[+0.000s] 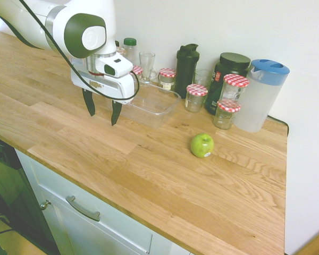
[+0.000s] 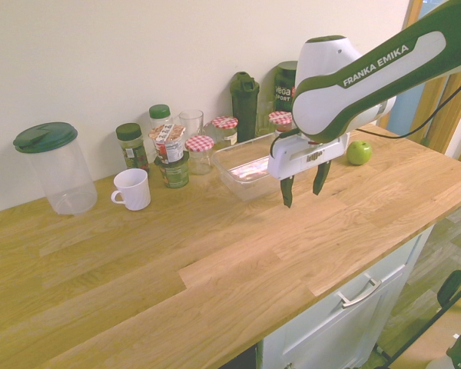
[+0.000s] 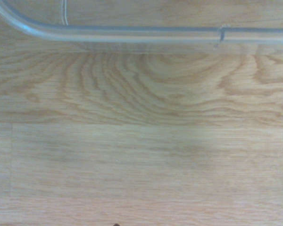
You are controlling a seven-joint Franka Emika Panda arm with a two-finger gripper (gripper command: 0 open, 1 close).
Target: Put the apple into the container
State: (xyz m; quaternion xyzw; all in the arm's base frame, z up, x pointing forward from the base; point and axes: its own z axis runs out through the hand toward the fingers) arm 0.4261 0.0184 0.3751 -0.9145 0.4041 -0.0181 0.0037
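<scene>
Wrist view gives us only wood grain and the clear curved rim of the container, so the gripper hangs just beside that tub, over bare tabletop. From the first exterior view we see what the wrist camera misses: the gripper points down with its two dark fingers spread apart and nothing between them, and the apple sits on the wood well apart from it, in front of the jars with red-checked lids and the blue-lidded pitcher. We find the container between gripper and jars. Only the second exterior view shows us the white mug and a large clear canister with a dark green lid. Pale wall backs the wooden tabletop; white drawers with metal handles sit below.
</scene>
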